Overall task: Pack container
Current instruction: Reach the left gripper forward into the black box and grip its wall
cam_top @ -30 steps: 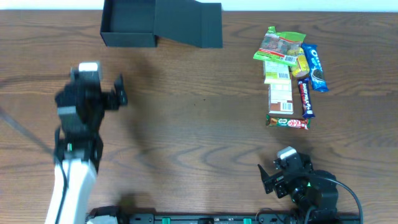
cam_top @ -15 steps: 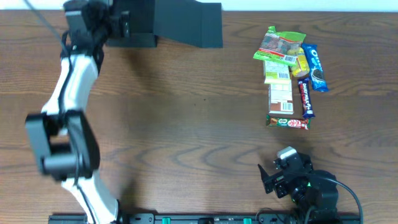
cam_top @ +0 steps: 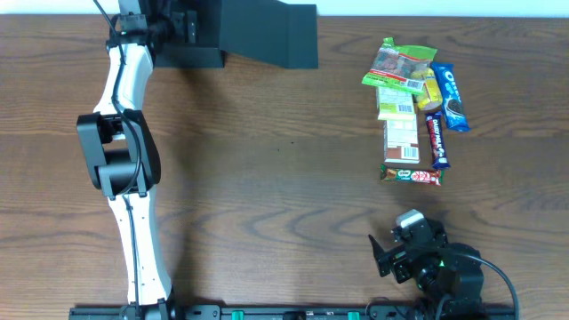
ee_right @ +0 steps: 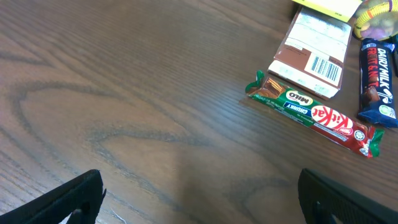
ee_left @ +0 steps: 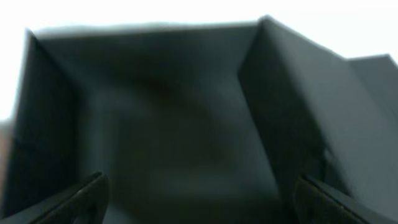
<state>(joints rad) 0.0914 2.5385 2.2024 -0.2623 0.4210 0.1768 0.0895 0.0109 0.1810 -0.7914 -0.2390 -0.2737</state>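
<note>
K: Matte black container (cam_top: 267,40) sits at the far edge of the bench (cam_top: 267,196), left of centre. Its flap lid is folded back to the right and its mouth faces up. Nothing shows inside, though the left wrist view is blurred.
R: And the left claw (ee_left: 202,199)?
K: Spread wide, holding nothing. The arm is stretched to the far edge with the claw over the open box, its fingers (ee_left: 87,196) framing the cavity. My reading: it is lining up on the box, perhaps to drag it closer, since the snacks lie well apart from it.
R: Snacks?
K: Clustered far right: green packet (cam_top: 400,64), Oreo packet (cam_top: 453,98), Dairy Milk bar (cam_top: 437,140), brown carton (cam_top: 400,138), and the KitKat bar (cam_top: 411,175) nearest the robot. All are on the bench, none packed.
R: And the right claw (ee_right: 202,202)?
K: Wide apart, empty, low at the near edge, facing the KitKat bar. Likely placed within reach of the pile.
</note>
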